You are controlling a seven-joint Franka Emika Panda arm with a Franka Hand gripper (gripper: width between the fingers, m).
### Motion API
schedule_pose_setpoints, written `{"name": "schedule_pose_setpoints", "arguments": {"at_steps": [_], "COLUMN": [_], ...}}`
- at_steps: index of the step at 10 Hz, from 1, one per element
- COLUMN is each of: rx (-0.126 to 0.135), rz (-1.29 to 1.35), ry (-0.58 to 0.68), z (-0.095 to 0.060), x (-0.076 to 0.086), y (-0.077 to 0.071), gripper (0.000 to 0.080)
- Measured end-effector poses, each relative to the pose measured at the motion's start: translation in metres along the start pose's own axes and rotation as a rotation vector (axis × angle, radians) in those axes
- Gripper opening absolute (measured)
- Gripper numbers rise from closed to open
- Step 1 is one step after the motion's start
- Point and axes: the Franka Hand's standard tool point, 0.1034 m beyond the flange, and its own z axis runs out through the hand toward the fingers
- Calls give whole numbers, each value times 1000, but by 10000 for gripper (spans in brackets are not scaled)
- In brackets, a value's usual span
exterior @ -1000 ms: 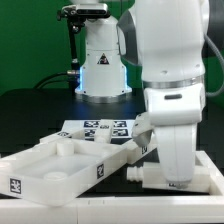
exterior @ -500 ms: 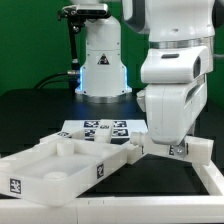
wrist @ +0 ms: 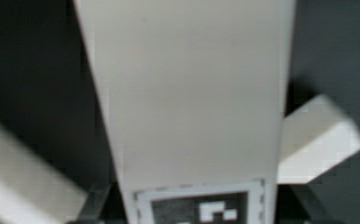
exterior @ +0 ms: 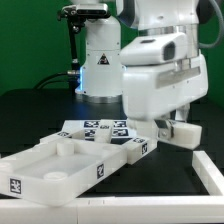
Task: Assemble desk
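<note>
You have a blocky white leg (exterior: 185, 133) in the fingers (exterior: 164, 125). They are closed across it, and it hangs clear of the black table (exterior: 30, 112), off to the exterior view's right of the tabletop panel (exterior: 50, 168) and higher than the panel's rim. The panel lies flat with its rimmed side up. One round corner socket (exterior: 62, 147) shows near the panel's far edge, and the marker board (exterior: 100, 128) lies just behind the panel.

The step in hand looks like carrying this leg to a socket and seating it. Choose the socket before you travel. The panel corner nearest the leg is in view, but you cannot tell from here whether that socket is free.

In the wrist view the leg runs long between the fingers, with its tag (wrist: 203, 208) at the end that seems closest to the grip. If you are holding it near one end, the free length will act as a lever, so move slowly and avoid sharp turns of the wrist.

Cross over the panel's rim with height to spare. Stop above the socket and set the leg upright and centred there, then lower straight down. The panel appears to lie loose, so a sideways nudge could slide it.
</note>
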Motion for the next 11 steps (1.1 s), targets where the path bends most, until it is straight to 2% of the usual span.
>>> {"name": "schedule_pose_setpoints", "arguments": {"at_steps": [1, 2, 5, 6, 7, 8, 9, 11], "rx": [-12, -13, 2, 8, 30, 32, 36, 44], "rz": [-28, -18, 235, 468, 675, 747, 847, 885], "ry": [9, 13, 18, 28, 1, -10, -12, -11], "z": [-3, -6, -2, -1, 3, 2, 3, 3], "x": [-3, 1, 2, -3, -19, -23, -21, -22], "y": [-1, 10, 3, -14, -44, -66, -78, -75], "gripper": [284, 284, 284, 284, 284, 284, 284, 284]}}
